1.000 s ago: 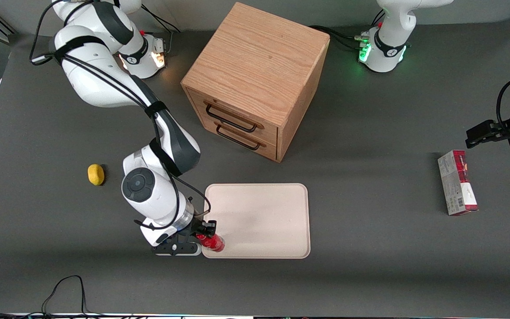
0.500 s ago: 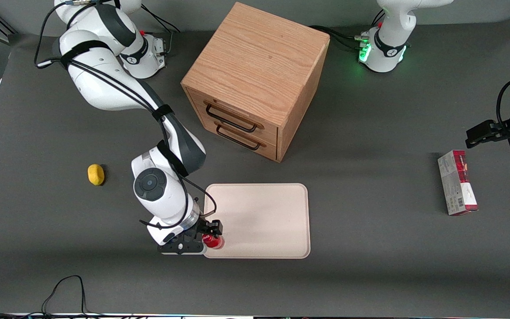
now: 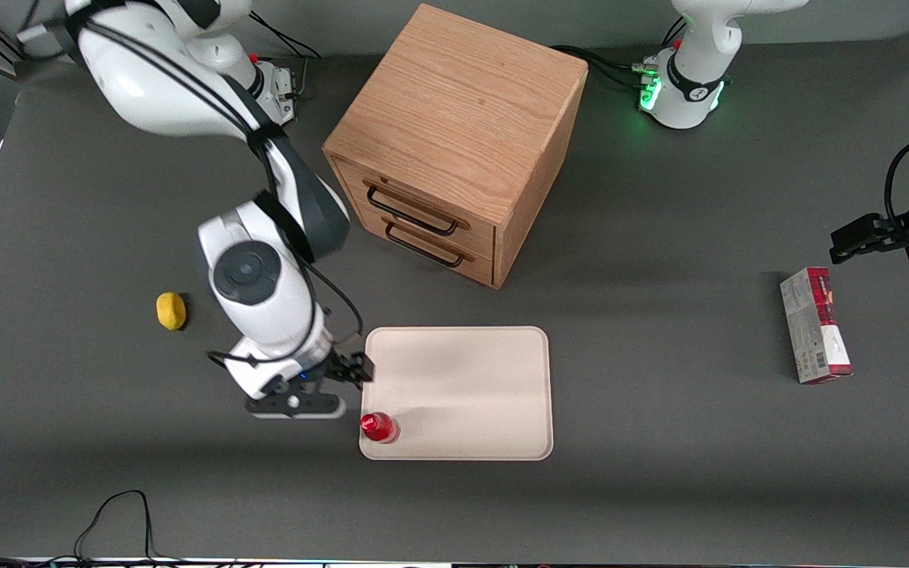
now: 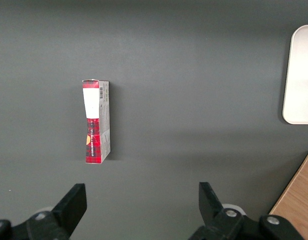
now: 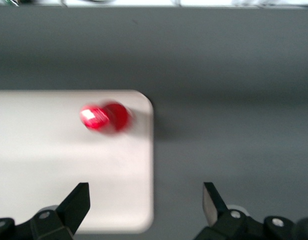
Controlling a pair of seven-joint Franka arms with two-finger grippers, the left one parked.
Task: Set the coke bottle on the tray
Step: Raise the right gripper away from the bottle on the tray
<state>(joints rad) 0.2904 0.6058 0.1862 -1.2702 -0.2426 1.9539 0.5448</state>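
Wooden drawer cabinet [image 3: 454, 142] stands farthest from the front camera. Cream tray [image 3: 470, 371] lies nearer. Gripper [image 3: 348, 371] hangs above the tray's edge toward the working arm's end, fingers spread, holding nothing. Coke bottle [image 3: 379, 427] stands upright in the tray's near corner, apart from the fingers. Looks light, rigid, glossy, likely slick; tippy if nudged. Best taken around the body below the neck.
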